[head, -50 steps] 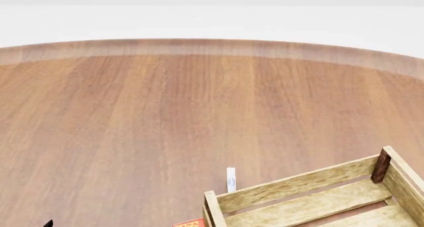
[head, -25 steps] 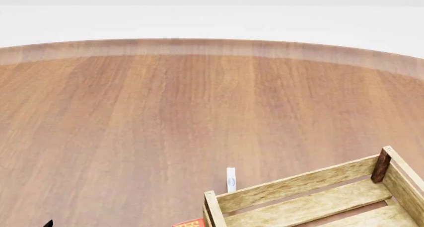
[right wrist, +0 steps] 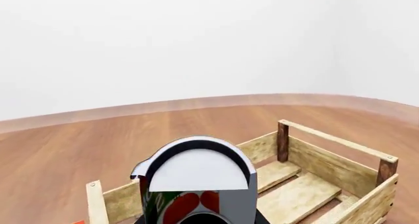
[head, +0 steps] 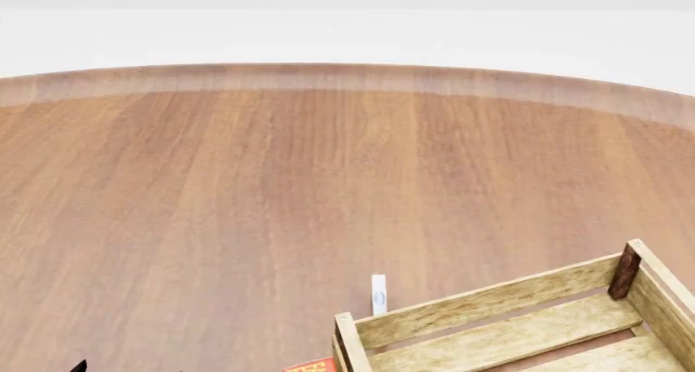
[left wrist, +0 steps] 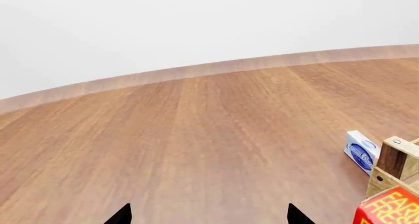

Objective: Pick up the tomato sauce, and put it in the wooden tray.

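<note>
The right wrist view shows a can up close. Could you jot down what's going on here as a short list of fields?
held item: tomato sauce, red and green label, pale top
held by: right gripper, shut on it
where the can is: raised, in front of the wooden tray, not inside
tray contents: none visible
left gripper: open, holding nothing
other items: blue-and-white box standing by the tray's corner; red-and-yellow box beside the tray
surface: brown wooden table

- Table (head: 272, 193): reddish-brown wood grain, paler rim.
- Tray (right wrist: 327, 175): light slats, dark brown corner posts.
- Can (right wrist: 196, 185): silver-white top, green band, red tomatoes.
- Box (left wrist: 361, 152), right of frame: white with blue print.
- Red box (left wrist: 391, 210), lower right: yellow lettering.
</note>
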`<state>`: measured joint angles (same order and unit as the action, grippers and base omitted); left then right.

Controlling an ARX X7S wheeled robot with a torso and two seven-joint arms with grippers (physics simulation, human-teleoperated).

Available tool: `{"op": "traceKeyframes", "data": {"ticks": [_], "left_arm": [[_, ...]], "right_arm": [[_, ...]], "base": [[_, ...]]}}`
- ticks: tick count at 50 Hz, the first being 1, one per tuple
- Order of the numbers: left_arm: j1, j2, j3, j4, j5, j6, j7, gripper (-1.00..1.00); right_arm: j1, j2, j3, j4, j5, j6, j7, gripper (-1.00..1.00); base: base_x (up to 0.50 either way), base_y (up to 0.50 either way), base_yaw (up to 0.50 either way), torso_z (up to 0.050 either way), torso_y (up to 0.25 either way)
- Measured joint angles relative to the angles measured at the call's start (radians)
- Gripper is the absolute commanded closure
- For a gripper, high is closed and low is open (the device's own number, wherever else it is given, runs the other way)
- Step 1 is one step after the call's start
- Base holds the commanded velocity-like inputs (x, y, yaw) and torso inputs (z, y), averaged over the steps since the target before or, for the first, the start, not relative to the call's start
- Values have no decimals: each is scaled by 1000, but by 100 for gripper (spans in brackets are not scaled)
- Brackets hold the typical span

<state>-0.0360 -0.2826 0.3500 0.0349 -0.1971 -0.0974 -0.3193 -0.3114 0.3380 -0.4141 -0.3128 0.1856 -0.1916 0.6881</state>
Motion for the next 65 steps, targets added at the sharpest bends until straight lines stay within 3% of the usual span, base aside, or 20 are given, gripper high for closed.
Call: {"op": "traceKeyframes", "data": {"ticks": [30,51,65], "left_arm": [[-5,-7,10,-5,-7,4,-9,-100],[-8,-11,16,-9,-15,8,-13,-100],[-10,-13,19,-14,-20,12,-15,-100]], "right_arm": [[258,-20,40,84,97,242,-8,100],[529,-84,100,492,154,254,-49,100],[733,-133,119,869,146,164,-96,100]], "base": [[0,0,0,0,0],[0,0,0,0,0],[0,0,0,0,1]]}}
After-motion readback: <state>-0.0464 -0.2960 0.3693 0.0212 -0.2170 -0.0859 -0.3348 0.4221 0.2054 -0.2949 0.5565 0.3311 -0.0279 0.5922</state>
